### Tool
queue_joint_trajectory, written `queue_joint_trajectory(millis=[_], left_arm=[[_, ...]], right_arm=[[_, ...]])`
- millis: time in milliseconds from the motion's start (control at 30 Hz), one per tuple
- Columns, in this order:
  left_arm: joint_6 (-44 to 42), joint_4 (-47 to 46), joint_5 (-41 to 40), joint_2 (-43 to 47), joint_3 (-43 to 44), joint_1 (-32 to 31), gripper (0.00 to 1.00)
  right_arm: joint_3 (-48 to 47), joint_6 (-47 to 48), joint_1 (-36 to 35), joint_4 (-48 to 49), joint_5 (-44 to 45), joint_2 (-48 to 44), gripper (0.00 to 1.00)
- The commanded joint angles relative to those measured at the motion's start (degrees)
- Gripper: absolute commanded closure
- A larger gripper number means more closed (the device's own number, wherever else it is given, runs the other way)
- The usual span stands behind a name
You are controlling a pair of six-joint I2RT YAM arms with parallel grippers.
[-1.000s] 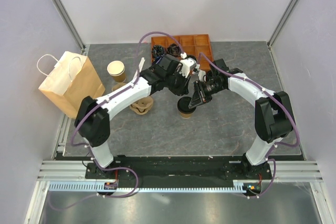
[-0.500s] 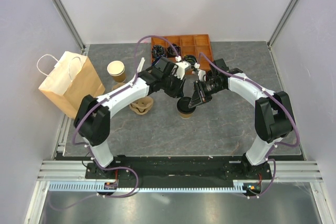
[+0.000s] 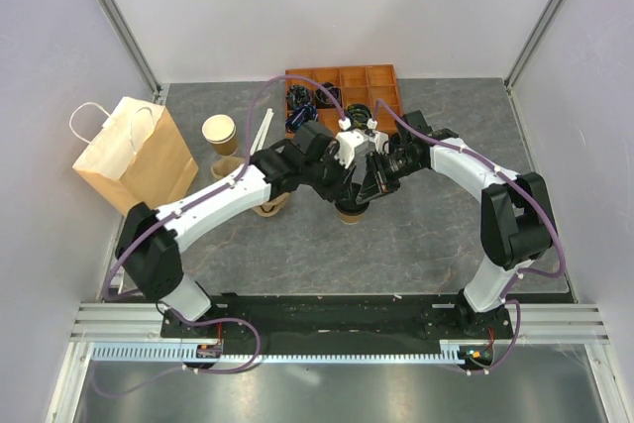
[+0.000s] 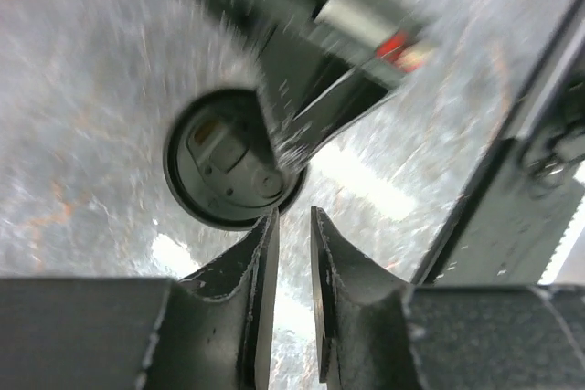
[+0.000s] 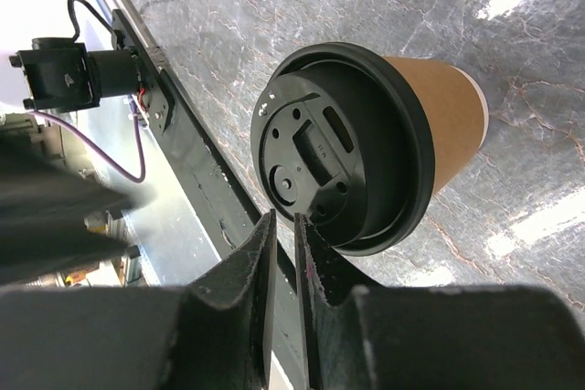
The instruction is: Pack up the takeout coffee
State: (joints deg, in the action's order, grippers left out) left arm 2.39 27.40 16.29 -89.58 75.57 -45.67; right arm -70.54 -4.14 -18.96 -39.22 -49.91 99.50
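The takeout coffee (image 3: pixel 348 213), a brown kraft cup with a black lid, stands upright on the grey table at the centre. From above in the left wrist view only its lid (image 4: pixel 228 162) shows. The right wrist view shows it from the side (image 5: pixel 366 148). My left gripper (image 3: pixel 347 191) hangs just above the lid's edge. Its jaws (image 4: pixel 293 218) are shut but for a narrow slit, with nothing between them. My right gripper (image 3: pixel 369 188) is shut and empty (image 5: pixel 284 220), with its tips at the lid's rim. One right finger (image 4: pixel 315 116) lies blurred across the lid.
A brown paper bag (image 3: pixel 134 156) stands at the left. A lidless tan cup (image 3: pixel 219 132) stands beside it. A cardboard cup carrier (image 3: pixel 265 205) lies under the left arm. An orange compartment tray (image 3: pixel 367 81) with coiled black cables is at the back.
My left arm has drawn back, bringing its gripper over the coffee's lid. The right arm and the cup have stayed in place.
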Motion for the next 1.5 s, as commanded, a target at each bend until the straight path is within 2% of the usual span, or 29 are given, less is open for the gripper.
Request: queue_joint_trajectory(millis=[0,167,333,500,700,967,1167,1467], left_arm=[[-2.3,-3.5,-2.3,-4.4,-5.2,-0.6,0.74],[-2.3,-3.2,-2.7,-7.9,-7.5,-0.1,0.75],[-1.5,-3.1,0.9,-1.8,-6.8,0.2,0.75],[1.5,-2.4,3.7,1.8,-2.0,1.0,0.75],[2.0,-1.1,2.0,-2.0,4.8,0.8,0.75],[1.6,-6.6,-0.9,-5.9,-3.3,-0.2,0.76],[-1.3,-6.8,-2.1,-7.5,-8.9,0.3,0.78],[0.0,-5.0,2.7,-1.6,-4.5,1.5,0.75]], right_arm=[[0.4,0.8,0.0,1.3,4.7,1.9,0.80],[0.4,1.2,-0.1,1.1,5.3,2.4,0.80],[0.0,1.8,0.0,0.4,5.0,2.4,0.80],[-0.7,1.9,-0.1,0.1,3.6,1.6,0.80],[-1.0,1.2,-0.1,0.3,3.9,1.1,0.80],[-0.8,0.9,-0.1,0.5,4.1,2.1,0.81],[-0.6,0.8,0.0,0.5,4.9,2.4,0.83],[-1.4,1.0,-0.2,0.6,1.4,0.4,0.82]])
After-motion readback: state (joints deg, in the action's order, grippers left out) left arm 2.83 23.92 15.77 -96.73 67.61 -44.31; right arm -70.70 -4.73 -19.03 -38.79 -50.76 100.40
